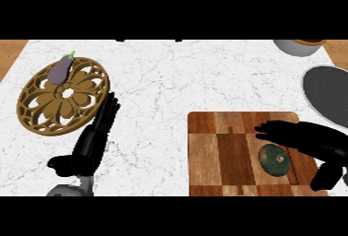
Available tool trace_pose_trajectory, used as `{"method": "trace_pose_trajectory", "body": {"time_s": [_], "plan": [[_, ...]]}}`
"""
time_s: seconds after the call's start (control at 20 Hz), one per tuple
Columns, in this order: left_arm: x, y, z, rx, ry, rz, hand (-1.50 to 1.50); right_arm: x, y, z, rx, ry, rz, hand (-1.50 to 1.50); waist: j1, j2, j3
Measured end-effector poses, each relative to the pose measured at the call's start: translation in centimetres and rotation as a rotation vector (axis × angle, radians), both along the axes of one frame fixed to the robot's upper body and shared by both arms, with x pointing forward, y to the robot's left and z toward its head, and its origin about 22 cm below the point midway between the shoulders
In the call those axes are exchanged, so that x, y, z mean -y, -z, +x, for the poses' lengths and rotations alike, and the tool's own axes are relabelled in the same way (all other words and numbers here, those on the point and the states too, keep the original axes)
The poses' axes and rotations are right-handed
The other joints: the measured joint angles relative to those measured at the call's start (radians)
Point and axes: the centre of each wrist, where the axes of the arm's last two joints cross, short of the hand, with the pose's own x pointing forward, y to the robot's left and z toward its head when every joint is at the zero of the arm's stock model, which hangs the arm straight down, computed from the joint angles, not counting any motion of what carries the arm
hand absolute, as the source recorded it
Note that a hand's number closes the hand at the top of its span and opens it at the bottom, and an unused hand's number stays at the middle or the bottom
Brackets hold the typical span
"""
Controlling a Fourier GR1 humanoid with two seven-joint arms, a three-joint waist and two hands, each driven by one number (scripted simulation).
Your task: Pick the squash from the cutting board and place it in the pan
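My right robot hand point(306, 138) hangs open over the squash point(275, 159), fingers spread, not yet holding it; the squash lies on the cutting board point(217, 152); lifting and carrying it to the pan point(329, 92) remain.

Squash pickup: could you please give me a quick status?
Right hand open above squash, no grasp. Squash on cutting board. Left hand open, resting. Pan unobstructed.

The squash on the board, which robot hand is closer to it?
The right robot hand is closer, right over the squash on the cutting board. The left robot hand rests on the counter, well off to the left.
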Motion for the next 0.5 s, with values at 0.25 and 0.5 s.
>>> {"method": "trace_pose_trajectory", "body": {"time_s": [0.25, 0.5], "plan": [[0.1, -0.3, -0.6, -0.003, 0.001, 0.000, 0.00, -0.7, 1.4, 0.3, -0.007, 0.029, 0.030, -1.50, 0.001, 0.000, 0.000], [0.2, 0.0, -0.2, -0.009, 0.001, 0.000, 0.00, -1.3, 2.6, 1.1, -0.004, 0.039, 0.035, -1.50, 0.001, 0.000, 0.000]]}}
